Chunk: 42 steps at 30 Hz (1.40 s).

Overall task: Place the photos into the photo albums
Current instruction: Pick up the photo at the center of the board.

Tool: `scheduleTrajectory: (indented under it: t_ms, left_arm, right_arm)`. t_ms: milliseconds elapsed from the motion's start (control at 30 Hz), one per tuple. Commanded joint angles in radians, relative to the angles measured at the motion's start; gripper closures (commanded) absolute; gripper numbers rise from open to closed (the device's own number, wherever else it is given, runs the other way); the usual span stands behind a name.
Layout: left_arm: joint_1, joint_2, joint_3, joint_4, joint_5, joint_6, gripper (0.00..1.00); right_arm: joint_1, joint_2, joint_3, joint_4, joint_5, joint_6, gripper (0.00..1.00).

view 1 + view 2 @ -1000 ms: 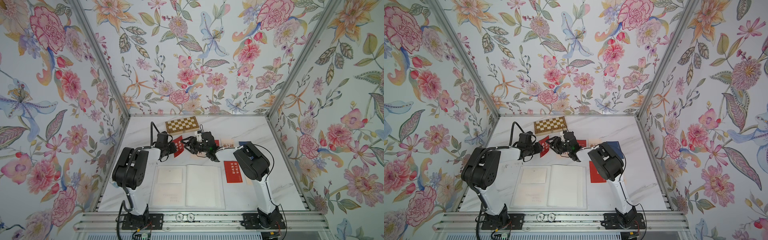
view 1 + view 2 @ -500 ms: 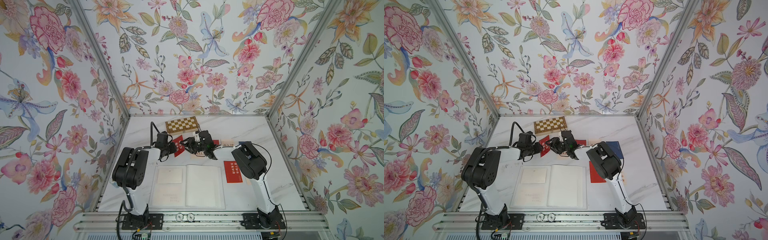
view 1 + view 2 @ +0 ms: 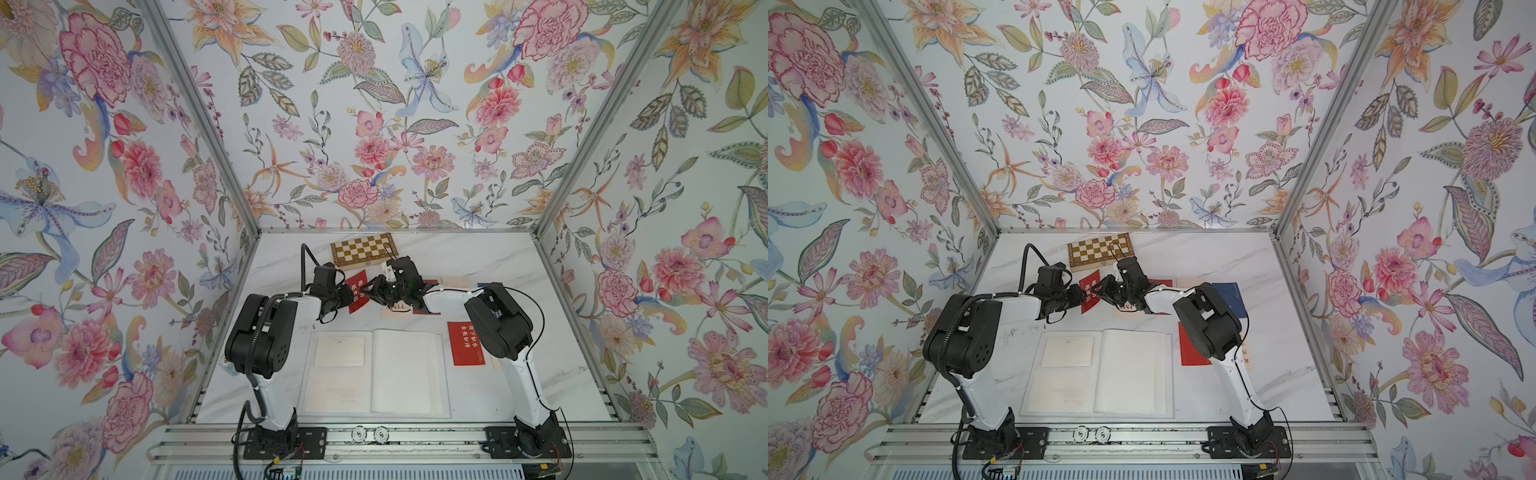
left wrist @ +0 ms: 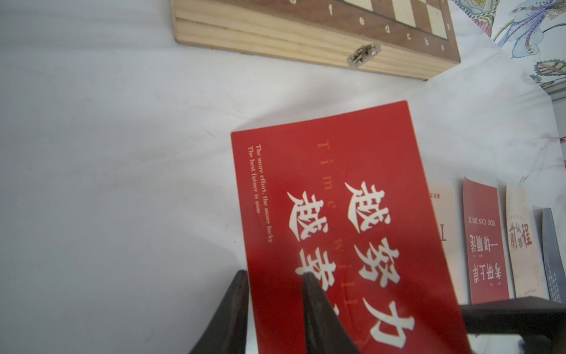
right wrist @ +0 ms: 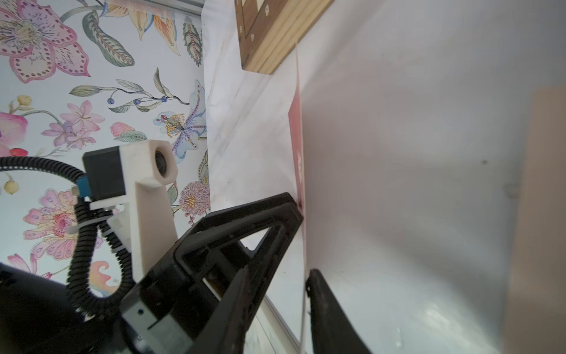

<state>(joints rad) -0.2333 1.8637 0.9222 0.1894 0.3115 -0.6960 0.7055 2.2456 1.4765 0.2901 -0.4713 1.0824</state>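
Tabletop (image 3: 490,266) of white marble is filling the floor of a flower-papered booth, and we are reading it from left to right. At the left, the left gripper (image 4: 274,275) is resting its part-open fingers against a red card (image 4: 330,199) printed with white Chinese characters, near one edge, the card tilted above the table. Just right of it, the right gripper (image 5: 277,271) is straddling the same card's other edge. Its fingers are drawn narrow, and we are seeing a sliver of gap on one side.

Beyond both grippers a chessboard box (image 3: 363,249) is lying. Nearer the arm bases than either gripper, the photo album (image 3: 405,370) is lying open, with a pale card (image 3: 338,351) sitting in its left page. Under the right gripper a cream card (image 3: 395,309) is resting, and further right a second red card (image 3: 465,343) is lying just beside the album.
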Motion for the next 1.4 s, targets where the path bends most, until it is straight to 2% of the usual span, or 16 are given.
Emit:
scheduleTrajectory:
  t_ms: [0,267,500,600,767,867,1000,1200,1367]
  left_arm:
    - [0.007,0.045,-0.054,-0.127,0.019,-0.017,0.70]
    - [0.006,0.022,-0.062,-0.116,0.032,-0.019,0.69]
    - [0.009,0.019,-0.069,-0.110,0.035,-0.017,0.68]
    - [0.010,-0.009,-0.075,-0.115,0.033,-0.009,0.63]
    - [0.010,-0.111,-0.075,-0.134,0.042,0.001,0.31]
    - [0.008,-0.193,-0.064,-0.160,0.054,0.009,0.18]
    - [0.005,-0.287,-0.051,-0.184,0.081,0.035,0.16]
    - [0.000,-0.372,-0.036,-0.166,0.221,0.048,0.14]
    - [-0.009,-0.406,-0.052,-0.136,0.305,0.052,0.14]
  right_arm:
    - [0.010,0.026,0.028,-0.086,0.028,-0.075,0.71]
    - [0.005,0.020,0.005,-0.055,0.016,-0.080,1.00]
    - [0.002,0.032,0.004,-0.033,0.005,-0.073,1.00]
    - [-0.005,0.008,-0.018,-0.040,0.009,-0.089,1.00]
    - [-0.044,-0.081,-0.089,-0.048,-0.002,-0.141,1.00]
    - [-0.079,-0.148,-0.152,-0.020,-0.033,-0.154,1.00]
    - [-0.120,-0.231,-0.231,0.040,-0.109,-0.145,1.00]
    - [-0.183,-0.340,-0.373,0.141,-0.290,-0.146,1.00]
    - [-0.215,-0.439,-0.469,0.103,-0.416,-0.260,1.00]
